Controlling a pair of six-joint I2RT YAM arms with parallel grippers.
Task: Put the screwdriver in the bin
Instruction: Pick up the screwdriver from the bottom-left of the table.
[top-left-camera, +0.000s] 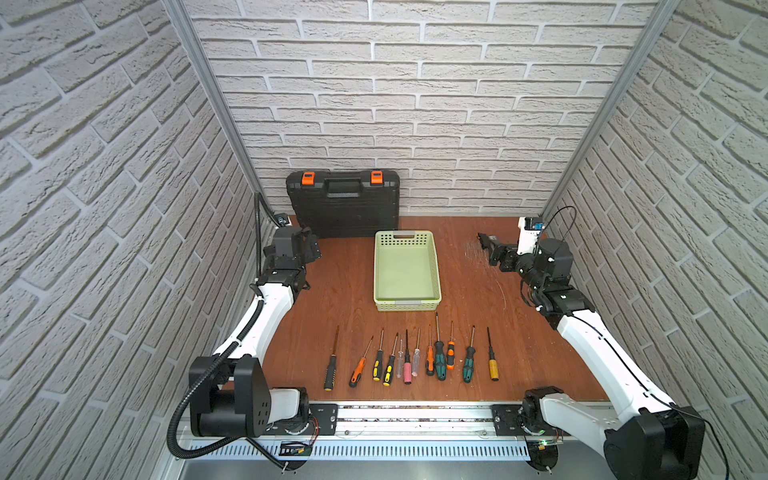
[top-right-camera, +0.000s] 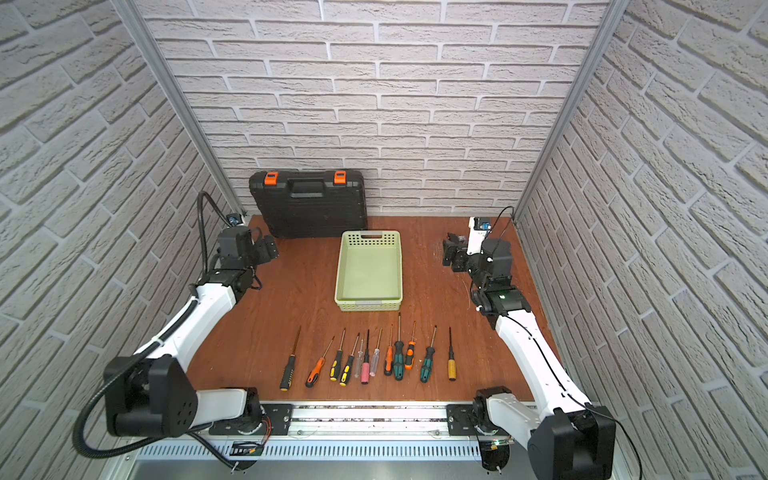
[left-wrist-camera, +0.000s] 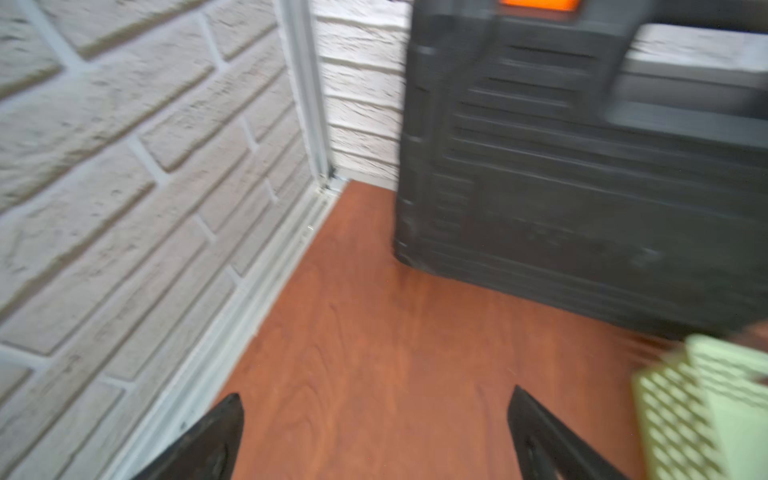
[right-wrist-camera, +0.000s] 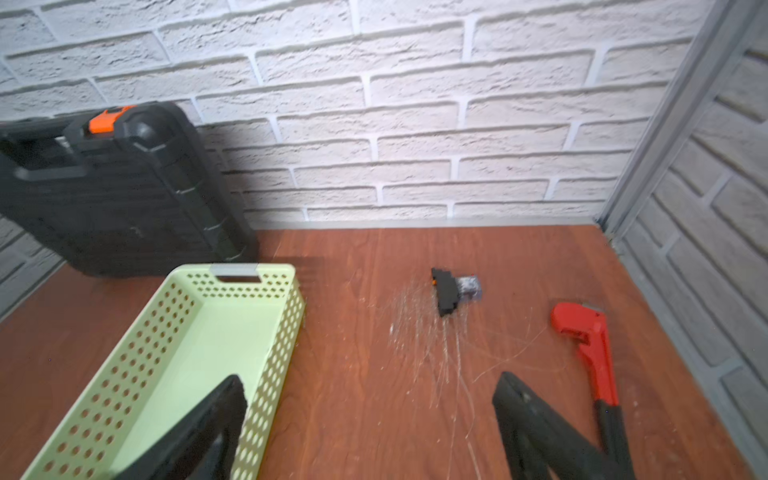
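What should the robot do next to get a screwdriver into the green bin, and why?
Probably swing the right end effector toward the near edge, to just above the yellow-handled screwdriver. The bin is empty and the screwdrivers all lie in a row in front of it. This end effector is open and empty, up beside the bin and far from that row, and the yellow one lies on its side.

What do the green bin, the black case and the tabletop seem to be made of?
The bin looks like moulded plastic, matte pale green, its thin walls punched with rows of holes. The case looks like hard black plastic, with moulded ribs and orange latches. The tabletop shows reddish wood grain with a smooth sheen; solid wood or laminate, I cannot tell.
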